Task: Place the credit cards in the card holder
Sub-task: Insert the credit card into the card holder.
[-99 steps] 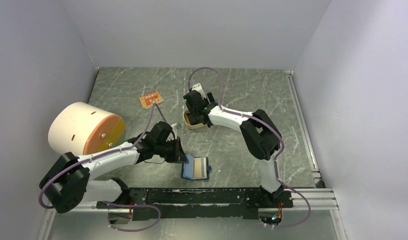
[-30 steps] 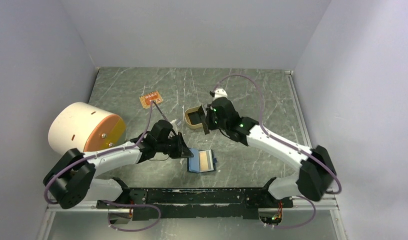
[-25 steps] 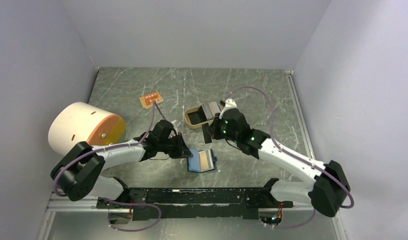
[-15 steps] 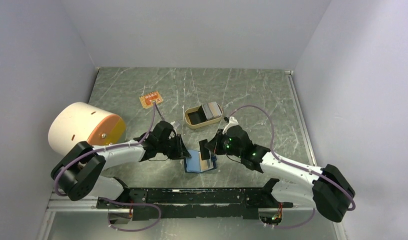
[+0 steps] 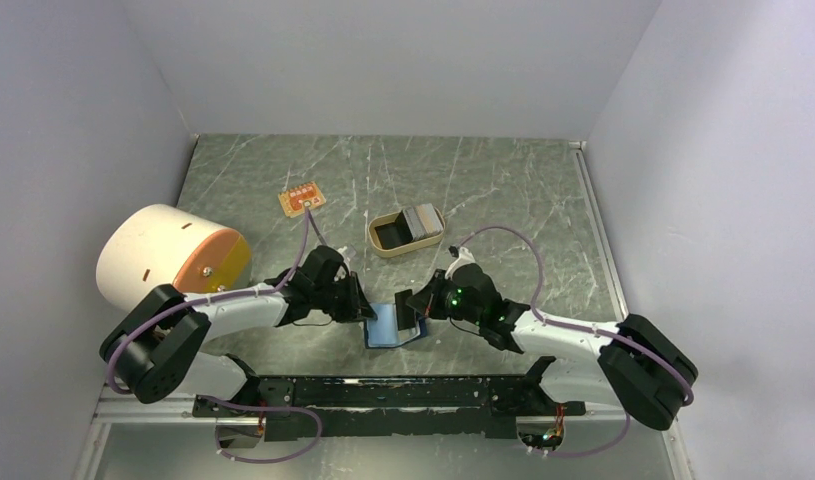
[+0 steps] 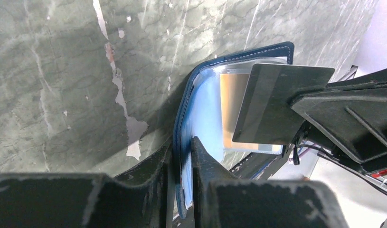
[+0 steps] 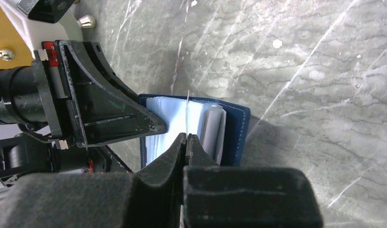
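Clamping the cover of the dark navy folding card holder (image 5: pixel 388 326), the left pincer (image 6: pixel 182 145) steadies it open so the right pincer (image 7: pixel 187 137), pinching a thin grey credit card (image 6: pixel 277 99), can slot it in.

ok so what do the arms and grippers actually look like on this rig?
Left arm and right arm: white links with bulky black joint housings. A purple cable loops along each. Green lights glow on the right wrist. Left gripper and right gripper: matte black, each with two flat tapering fingers on triangular ribbed frames.
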Controlling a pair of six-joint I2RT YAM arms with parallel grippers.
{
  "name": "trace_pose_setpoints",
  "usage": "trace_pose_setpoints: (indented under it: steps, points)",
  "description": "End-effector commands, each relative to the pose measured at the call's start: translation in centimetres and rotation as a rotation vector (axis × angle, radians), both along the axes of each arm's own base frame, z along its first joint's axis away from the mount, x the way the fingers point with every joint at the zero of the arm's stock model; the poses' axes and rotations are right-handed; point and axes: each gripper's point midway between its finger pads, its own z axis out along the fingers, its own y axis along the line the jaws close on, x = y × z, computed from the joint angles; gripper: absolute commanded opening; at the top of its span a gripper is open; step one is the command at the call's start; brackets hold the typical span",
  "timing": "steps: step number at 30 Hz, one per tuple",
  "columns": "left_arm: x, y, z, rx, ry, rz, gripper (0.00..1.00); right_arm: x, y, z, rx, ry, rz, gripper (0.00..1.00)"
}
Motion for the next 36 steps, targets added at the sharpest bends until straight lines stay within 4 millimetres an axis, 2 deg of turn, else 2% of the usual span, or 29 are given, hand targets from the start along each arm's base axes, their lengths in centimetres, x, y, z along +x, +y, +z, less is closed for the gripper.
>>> trace_pose_setpoints:
  steps: [1, 9, 20, 30, 36]
  points:
    - [-0.1, 0.7, -0.8, 0.025, -0.007, 0.0, 0.2, 0.3, 0.7, 0.4, 0.066, -0.003, -0.015, 0.0]
    - [-0.3, 0.9, -0.9, 0.026, -0.012, -0.001, 0.2, 0.0, 0.3, -1.1, 0.068, 0.036, -0.044, 0.0]
    - [-0.6, 1.0, -1.2, 0.016, -0.002, 0.005, 0.2, -0.6, 0.3, -2.2, 0.106, 0.089, -0.056, 0.0]
    - [-0.4, 1.0, -1.2, 0.018, -0.004, 0.01, 0.19, -0.9, 0.9, -1.8, 0.167, 0.112, -0.047, 0.0]
    - [-0.6, 0.8, -0.9, 0.0, -0.001, 0.006, 0.25, -0.8, 0.8, -1.7, 0.17, 0.11, -0.054, 0.0]
